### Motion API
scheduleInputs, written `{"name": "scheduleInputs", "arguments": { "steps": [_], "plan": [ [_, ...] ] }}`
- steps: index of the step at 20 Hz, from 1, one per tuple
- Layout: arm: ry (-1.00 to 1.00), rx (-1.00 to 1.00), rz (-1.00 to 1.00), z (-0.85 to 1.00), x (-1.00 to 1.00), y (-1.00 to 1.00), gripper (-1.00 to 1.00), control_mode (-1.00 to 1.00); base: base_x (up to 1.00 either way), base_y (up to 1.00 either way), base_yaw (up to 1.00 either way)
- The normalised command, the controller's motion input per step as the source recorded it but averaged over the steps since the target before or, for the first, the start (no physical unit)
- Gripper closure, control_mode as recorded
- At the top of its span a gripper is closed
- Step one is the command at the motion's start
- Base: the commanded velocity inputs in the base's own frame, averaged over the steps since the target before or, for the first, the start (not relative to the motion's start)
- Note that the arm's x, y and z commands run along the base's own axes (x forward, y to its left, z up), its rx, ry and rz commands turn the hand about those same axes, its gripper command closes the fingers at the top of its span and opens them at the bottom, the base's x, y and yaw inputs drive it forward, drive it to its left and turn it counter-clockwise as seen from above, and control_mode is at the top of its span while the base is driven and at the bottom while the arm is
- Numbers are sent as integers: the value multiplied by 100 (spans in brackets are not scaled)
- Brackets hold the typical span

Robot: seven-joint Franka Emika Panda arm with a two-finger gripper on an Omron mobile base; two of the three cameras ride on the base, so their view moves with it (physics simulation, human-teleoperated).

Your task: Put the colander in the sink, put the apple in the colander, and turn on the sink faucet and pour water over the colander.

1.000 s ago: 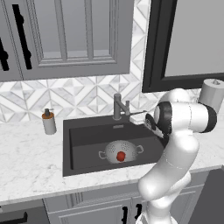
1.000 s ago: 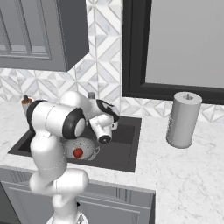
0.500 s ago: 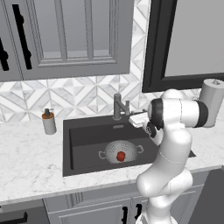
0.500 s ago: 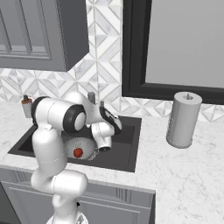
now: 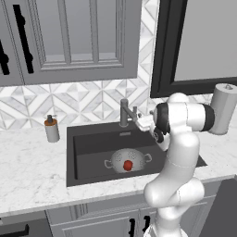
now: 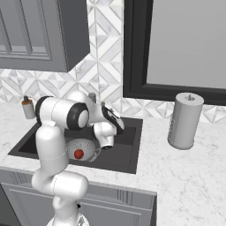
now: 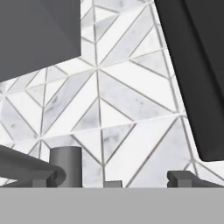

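The silvery colander sits in the dark sink with the red apple inside it; the right base view shows the colander and the apple too. The grey sink faucet stands at the sink's back rim. My gripper hovers just right of the faucet at spout height, above the basin. In the hand view the gripper is open, pointing at the tiled wall. The faucet post stands between the fingertips, nearer the left one. No water is visible.
A soap dispenser with a brown top stands on the marble counter left of the sink. A paper towel roll stands on the counter to the right. Grey cabinets hang above, and a dark window frame is behind the arm.
The hand has only shifted and tilted a little beside the faucet. The jaws stayed open. Colander and apple have not moved.
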Motion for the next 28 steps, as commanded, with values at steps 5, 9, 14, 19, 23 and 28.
{"name": "scheduleInputs", "arguments": {
  "steps": [5,9,14,19,23,28],
  "plan": [
    [9,0,3,12,15,5,-100,-100,0,0,0],
    [20,0,3,10,1,14,-100,-100,0,0,0],
    [22,0,1,15,2,12,-100,-100,0,0,0],
    [15,0,0,3,15,0,-100,-100,0,0,0],
    [5,0,0,-3,15,-2,-100,-100,0,0,0],
    [0,0,0,-12,5,0,-100,-100,0,0,0]
  ]
}}
